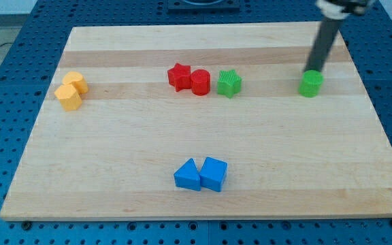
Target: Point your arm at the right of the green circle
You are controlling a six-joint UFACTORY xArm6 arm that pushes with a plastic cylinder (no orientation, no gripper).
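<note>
The green circle (311, 84) is a short green cylinder at the view's right on the wooden board (203, 184). My dark rod comes down from the view's top right. My tip (314, 70) ends just behind the green circle's top edge, at its upper side, touching or nearly touching it. A green star (229, 84) sits to the left of the circle, well apart from it.
A red star (179, 76) and a red cylinder (200, 82) touch each other left of the green star. Two yellow blocks (71, 90) sit at the view's left. A blue triangle (188, 175) and a blue cube (214, 174) lie near the view's bottom.
</note>
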